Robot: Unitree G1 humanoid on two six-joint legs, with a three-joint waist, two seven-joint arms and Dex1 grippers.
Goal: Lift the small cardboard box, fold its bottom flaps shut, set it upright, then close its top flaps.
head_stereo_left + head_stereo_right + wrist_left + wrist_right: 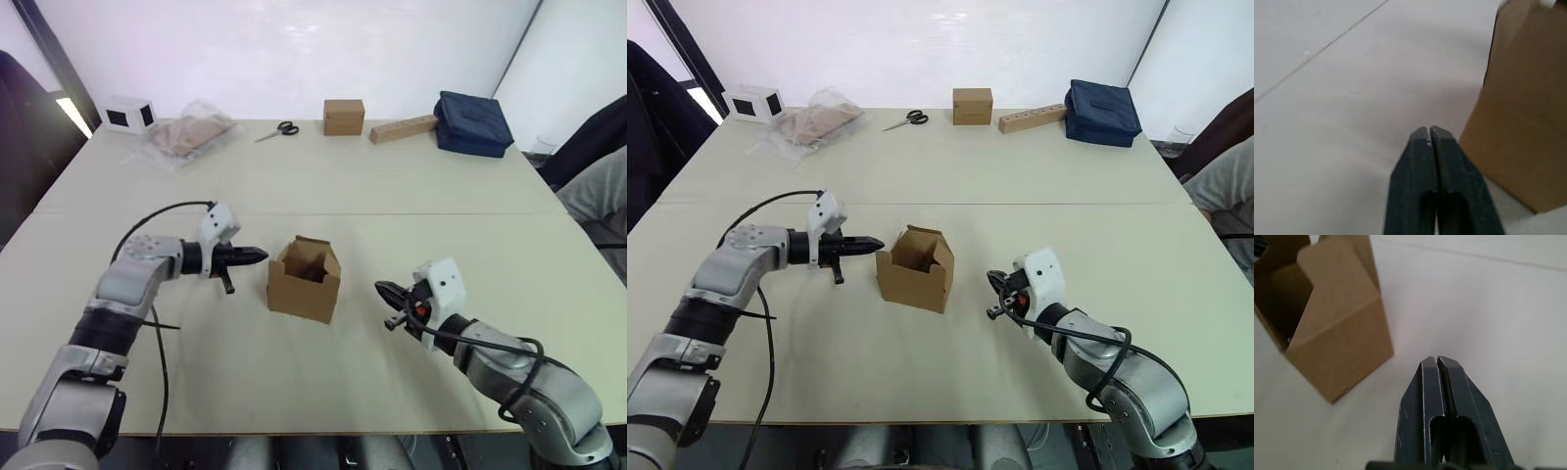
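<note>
I read the small cardboard box [305, 281] as already upright mid-table [392, 176] with top flaps [312, 251] still standing open, so closing them is what's left; left hand [257, 257] and right hand [384, 291] flank it, both pinched shut, empty.

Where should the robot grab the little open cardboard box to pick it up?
Probably by its two side walls, one claw from each side. The small cardboard box stands upright with top flaps raised, between the shut left claw and shut right claw.

Box [305, 280] on table [323, 186], between end effectors
</note>
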